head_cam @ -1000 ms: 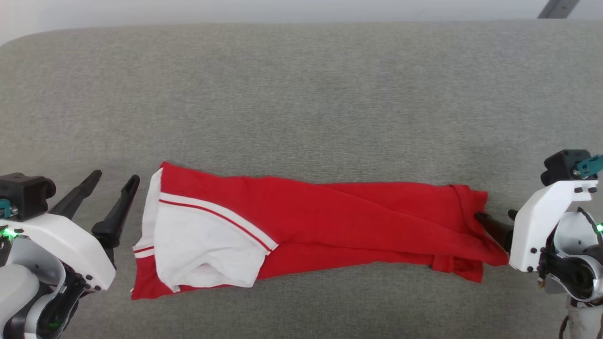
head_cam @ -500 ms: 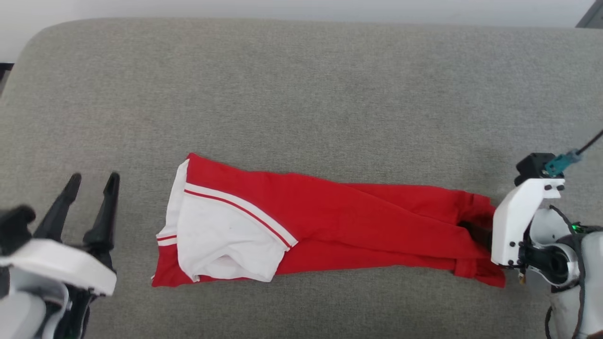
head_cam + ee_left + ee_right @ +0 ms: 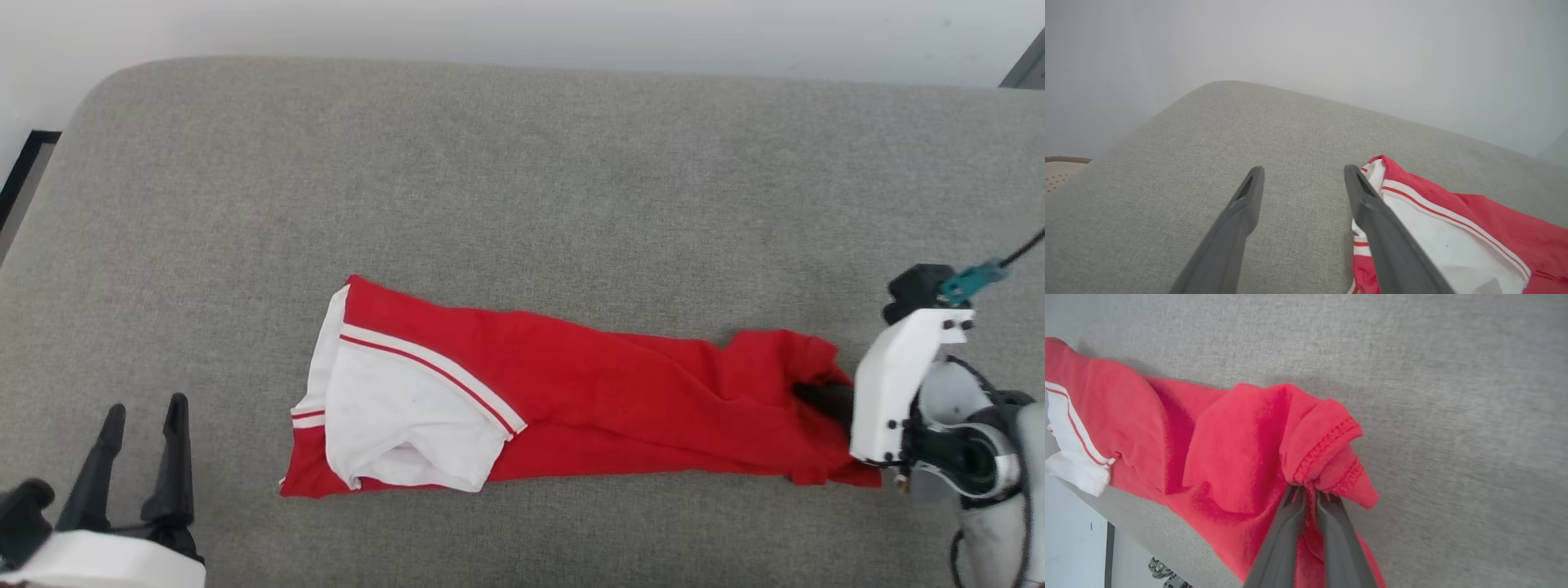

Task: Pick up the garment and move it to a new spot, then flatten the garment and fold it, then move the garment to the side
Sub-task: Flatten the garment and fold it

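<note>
While the left gripper (image 3: 145,406) waits at the near left of the head view, its two dark fingers spread with nothing between them, it stands apart from the garment (image 3: 571,392); the cloth lies a little farther in, a long narrow band running left to right across the grey cushion (image 3: 522,180); its white sleeve with the striped trim is at the left end and its plain red hem at the right. At that right end the right gripper (image 3: 1308,491) has its jaws pressed together on a bunched bit of stitched hem; the wrist view shows red fabric pinched between the fingers and puckered up just ahead of them. Beyond the garment the cushion is bare up to its rounded far edge; past that is a pale wall (image 3: 522,24).

Judging by the narrow band, the shirt looks already doubled lengthwise; the step in hand seems to be the next fold, or else the shift to the side; I cannot tell which. Either way the next move calls for a lift high enough to free the hem; if folding, the right end should be carried leftward over the band and laid square on the sleeve end; the grip holds little cloth, so a slow, even pull is wise.
</note>
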Controlling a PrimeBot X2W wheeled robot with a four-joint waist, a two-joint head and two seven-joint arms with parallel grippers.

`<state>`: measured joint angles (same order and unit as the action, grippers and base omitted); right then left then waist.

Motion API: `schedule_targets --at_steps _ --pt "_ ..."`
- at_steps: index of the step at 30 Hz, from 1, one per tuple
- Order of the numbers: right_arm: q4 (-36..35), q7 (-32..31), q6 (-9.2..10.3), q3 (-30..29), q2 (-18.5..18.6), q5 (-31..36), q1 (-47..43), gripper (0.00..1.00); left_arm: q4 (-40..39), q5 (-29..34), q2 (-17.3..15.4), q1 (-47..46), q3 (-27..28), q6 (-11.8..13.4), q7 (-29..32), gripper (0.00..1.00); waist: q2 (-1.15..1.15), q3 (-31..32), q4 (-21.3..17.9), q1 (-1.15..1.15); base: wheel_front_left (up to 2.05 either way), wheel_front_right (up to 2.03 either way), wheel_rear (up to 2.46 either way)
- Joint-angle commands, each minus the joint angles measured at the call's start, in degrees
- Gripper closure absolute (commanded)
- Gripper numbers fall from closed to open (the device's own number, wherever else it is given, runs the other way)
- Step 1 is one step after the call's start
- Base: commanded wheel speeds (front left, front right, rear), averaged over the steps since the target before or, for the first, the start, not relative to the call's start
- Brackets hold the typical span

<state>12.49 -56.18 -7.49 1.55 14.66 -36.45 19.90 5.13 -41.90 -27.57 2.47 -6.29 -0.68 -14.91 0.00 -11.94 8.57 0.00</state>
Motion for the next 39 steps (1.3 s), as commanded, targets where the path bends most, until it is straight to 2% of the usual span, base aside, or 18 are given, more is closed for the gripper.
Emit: schedule_targets --at_steps 1,9,15,22,28,35,39 --pt "-0.6 0.5 0.0 -0.8 0.5 -0.4 -0.7 1.0 -0.1 1.4 1.5 1.1 1.5 -0.9 -0.3 0.0 0.0 0.6 -0.3 0.0 0.0 0.0 0.0" --pt "-1.1 1.0 0.0 -8.6 3.5 -0.9 -3.1 1.0 -0.5 6.8 8.6 4.7 7.1 -4.1 -0.3 0.0 0.0 2.8 -1.1 0.0 0.0 0.0 0.0" --pt "0.3 0.5 0.0 -14.5 6.3 1.2 -3.6 1.0 -1.0 9.2 11.7 5.8 10.2 -5.6 -0.3 0.0 0.0 4.0 -2.3 0.0 0.0 0.0 0.0" --pt "3.8 1.7 0.0 -20.4 8.1 6.4 -2.6 1.0 -0.8 11.1 13.9 5.6 11.1 -6.4 -0.3 0.0 0.0 4.9 -3.0 0.0 0.0 0.0 0.0" --pt "0.1 -0.7 0.0 -19.8 5.9 4.5 -3.1 1.0 -1.0 11.8 14.8 6.3 11.7 -6.8 -0.3 0.0 0.0 5.5 -2.8 0.0 0.0 0.0 0.0" --pt "-11.0 -4.4 0.0 -14.3 1.3 1.2 -5.9 1.0 -1.4 12.0 14.9 7.1 11.2 -6.8 -0.3 0.0 0.0 6.1 -1.5 0.0 0.0 0.0 0.0" --pt "-14.1 -5.3 0.0 -10.7 -1.0 1.1 -6.5 1.0 -1.6 11.7 14.7 6.8 10.3 -6.8 -0.3 0.0 0.0 6.0 -0.6 0.0 0.0 0.0 0.0"
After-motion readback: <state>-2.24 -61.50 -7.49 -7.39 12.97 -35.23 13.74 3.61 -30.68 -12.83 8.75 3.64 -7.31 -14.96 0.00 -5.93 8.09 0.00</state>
